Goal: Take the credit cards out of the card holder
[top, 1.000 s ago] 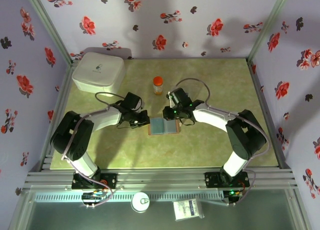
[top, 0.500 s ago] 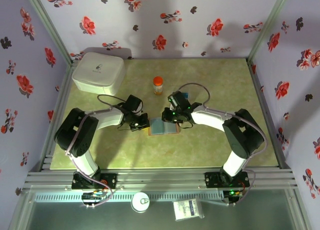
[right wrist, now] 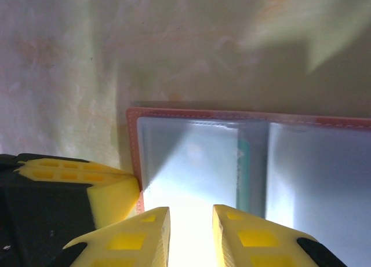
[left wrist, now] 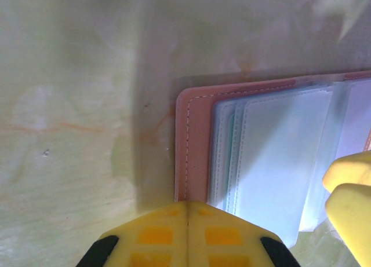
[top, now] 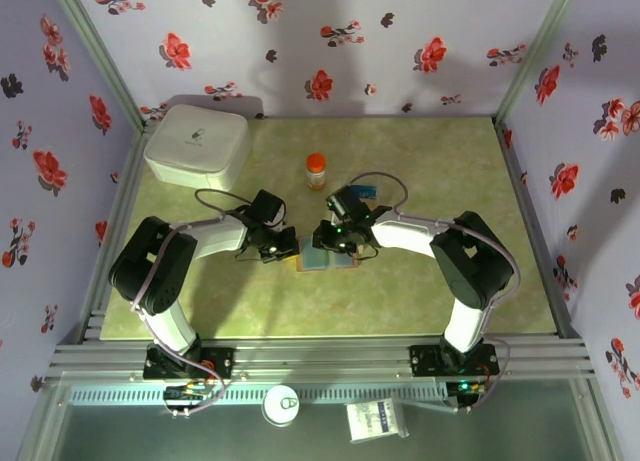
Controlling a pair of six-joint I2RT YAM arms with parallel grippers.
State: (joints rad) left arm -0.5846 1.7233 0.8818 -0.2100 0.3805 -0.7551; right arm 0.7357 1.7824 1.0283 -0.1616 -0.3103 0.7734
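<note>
The reddish-brown card holder lies open on the table, its clear slotted pages up. My left gripper is shut, its tips resting on the holder's left border. My right gripper hovers low over the left page, jaws a narrow gap apart with nothing visibly between them. A teal card sits edge-on inside a sleeve near the fold. One blue card lies on the table behind the right arm.
A white lidded box stands at the back left. A small orange-capped bottle stands just behind the holder. Floral walls close in the green table on three sides. The two grippers' fingers nearly touch at the holder's left edge.
My right gripper has slid left and forward over the holder's left page, and its jaws have parted a little. The left gripper has stayed shut at the holder's edge.
</note>
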